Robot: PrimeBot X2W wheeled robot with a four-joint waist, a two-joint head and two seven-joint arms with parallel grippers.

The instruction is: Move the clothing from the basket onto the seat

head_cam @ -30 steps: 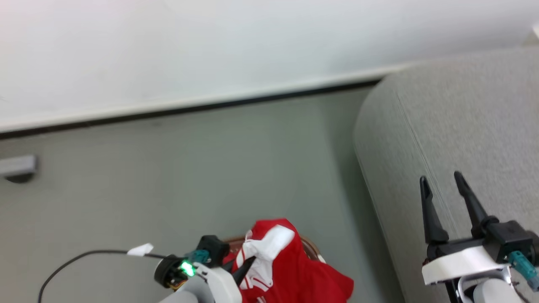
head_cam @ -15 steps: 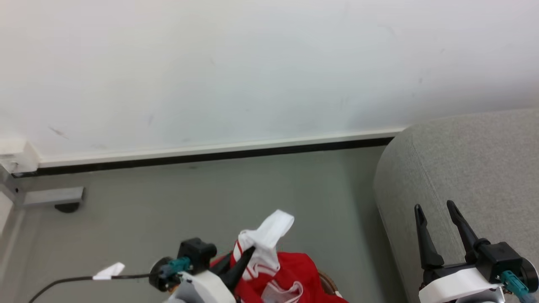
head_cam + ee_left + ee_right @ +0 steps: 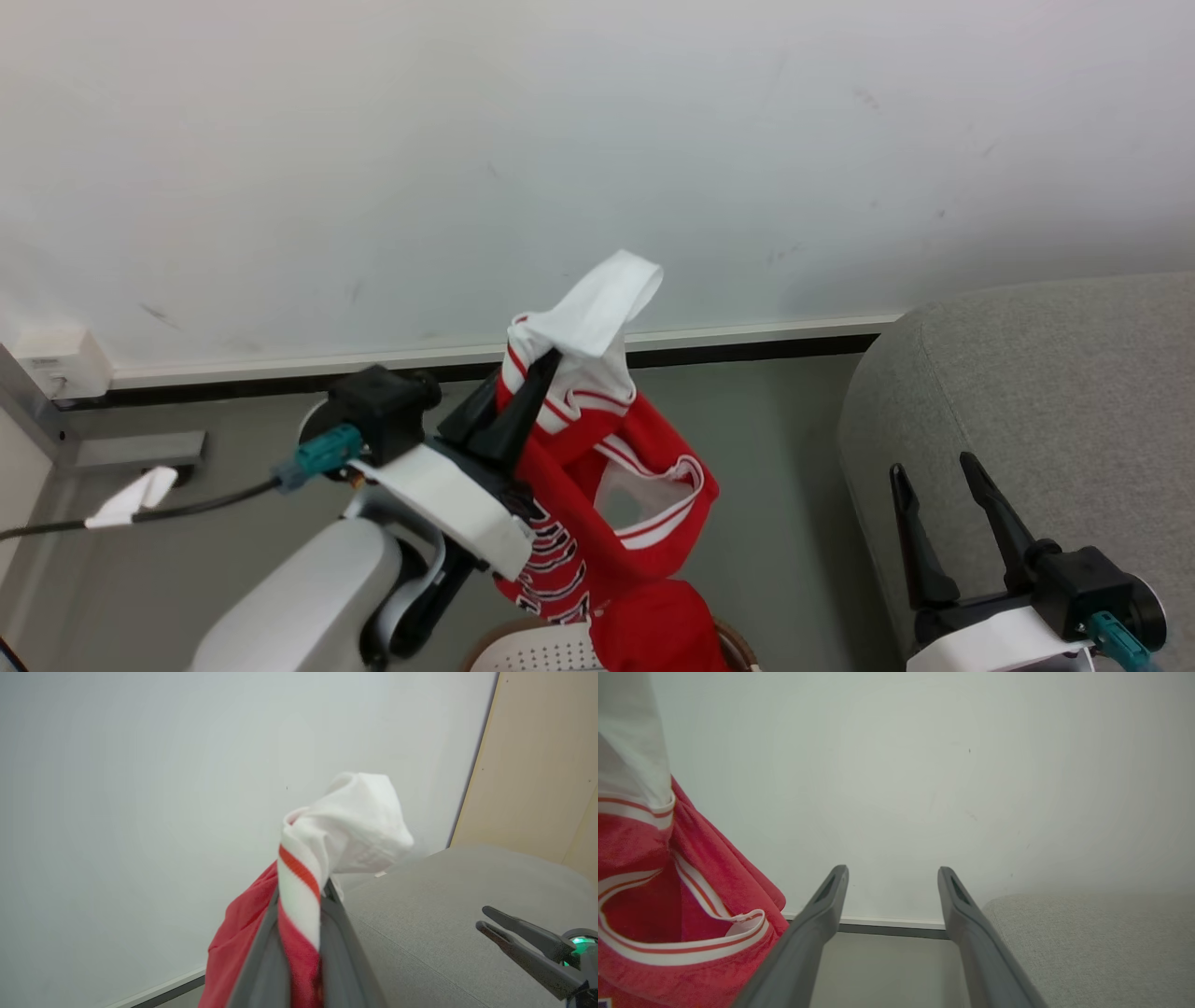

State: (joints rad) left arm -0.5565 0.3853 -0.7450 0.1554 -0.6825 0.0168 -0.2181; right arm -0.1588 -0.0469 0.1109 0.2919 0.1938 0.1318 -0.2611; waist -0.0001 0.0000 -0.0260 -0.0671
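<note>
The left hand (image 3: 537, 369) pinches the clothing (image 3: 597, 523), which hangs below it down to the basket (image 3: 532, 653); the right hand (image 3: 934, 462), fingers spread, hovers over the seat (image 3: 1055, 373).

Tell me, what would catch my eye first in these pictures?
A bright red soft garment with white panels and striped trim hangs mid-picture in the head view, pinched by the left gripper above the rounded white perforated plastic basket at the bottom edge. On the right lies the large light-grey woven-fabric seat, with the open right gripper in front of it.
</note>
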